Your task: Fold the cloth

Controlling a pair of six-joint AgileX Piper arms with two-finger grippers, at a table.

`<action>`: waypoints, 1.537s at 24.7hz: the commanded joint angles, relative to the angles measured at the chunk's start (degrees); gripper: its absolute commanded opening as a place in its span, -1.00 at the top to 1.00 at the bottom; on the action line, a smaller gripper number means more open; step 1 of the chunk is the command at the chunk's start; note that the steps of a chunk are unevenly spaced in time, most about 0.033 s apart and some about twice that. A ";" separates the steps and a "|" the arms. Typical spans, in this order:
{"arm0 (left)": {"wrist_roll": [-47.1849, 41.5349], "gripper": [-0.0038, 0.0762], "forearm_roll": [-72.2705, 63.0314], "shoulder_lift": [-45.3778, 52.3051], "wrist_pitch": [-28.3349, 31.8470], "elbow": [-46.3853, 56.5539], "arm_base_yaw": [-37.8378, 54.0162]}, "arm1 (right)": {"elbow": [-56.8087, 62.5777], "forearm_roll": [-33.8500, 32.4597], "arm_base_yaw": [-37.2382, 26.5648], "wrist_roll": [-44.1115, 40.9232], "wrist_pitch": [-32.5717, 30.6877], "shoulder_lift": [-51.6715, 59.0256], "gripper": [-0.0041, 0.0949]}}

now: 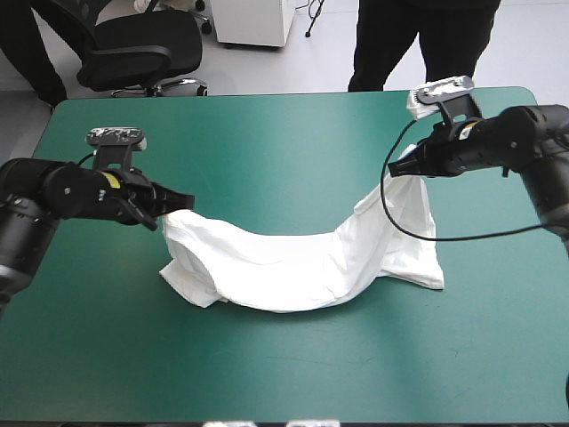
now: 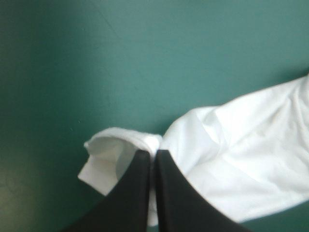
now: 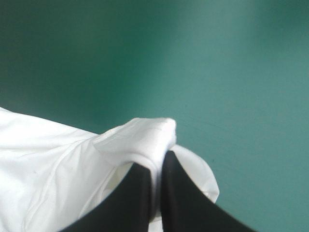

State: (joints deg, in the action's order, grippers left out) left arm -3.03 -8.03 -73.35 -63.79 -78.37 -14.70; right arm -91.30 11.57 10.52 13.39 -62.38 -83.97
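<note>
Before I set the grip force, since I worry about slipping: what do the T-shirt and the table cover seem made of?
T-shirt: thin, soft white cloth, probably cotton knit, matte; it sags and creases. Table cover: smooth teal-green sheet, faint sheen; material unclear.

The T-shirt (image 1: 293, 262) is thin white cloth, matt and soft, with many creases and folds. The teal-green cover (image 1: 267, 151) of the bench looks smooth and mostly matt. The black fingers (image 2: 137, 193) look like smooth, matt plastic.
</note>
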 commanded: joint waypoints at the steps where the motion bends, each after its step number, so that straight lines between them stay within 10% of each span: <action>1: -0.47 0.95 2.01 -3.52 9.40 -1.40 -0.18 | -2.45 0.20 -0.02 0.71 5.04 -3.12 0.95; 14: -0.47 0.95 4.51 -19.20 32.75 -3.33 -0.18 | -14.75 0.17 -1.20 0.71 11.92 -19.07 0.95; 23: -0.47 0.94 4.12 -26.29 33.87 -5.80 -0.18 | -16.81 -0.61 -2.23 1.66 8.20 -27.40 0.91; 27: 3.03 0.58 4.15 -27.36 29.02 -9.02 -0.18 | -16.89 3.11 -3.56 5.07 7.58 -28.80 0.19; 30: 7.52 -0.28 5.59 -27.04 18.52 -15.65 -0.18 | -20.28 9.03 -7.08 7.29 3.39 -26.70 -0.44; 34: 7.02 -0.50 9.74 -26.06 -4.30 -25.00 -0.18 | -20.93 11.88 -12.23 8.39 -2.04 -19.46 -0.45; 38: 5.73 -0.50 9.28 -19.80 -10.21 -22.97 -0.18 | -19.40 10.30 -13.30 9.27 -6.33 -12.27 -0.44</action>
State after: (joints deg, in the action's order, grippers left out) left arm 3.57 1.48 -99.46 -70.34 -100.94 -14.70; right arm -110.07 20.74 -2.49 21.30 -69.07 -101.97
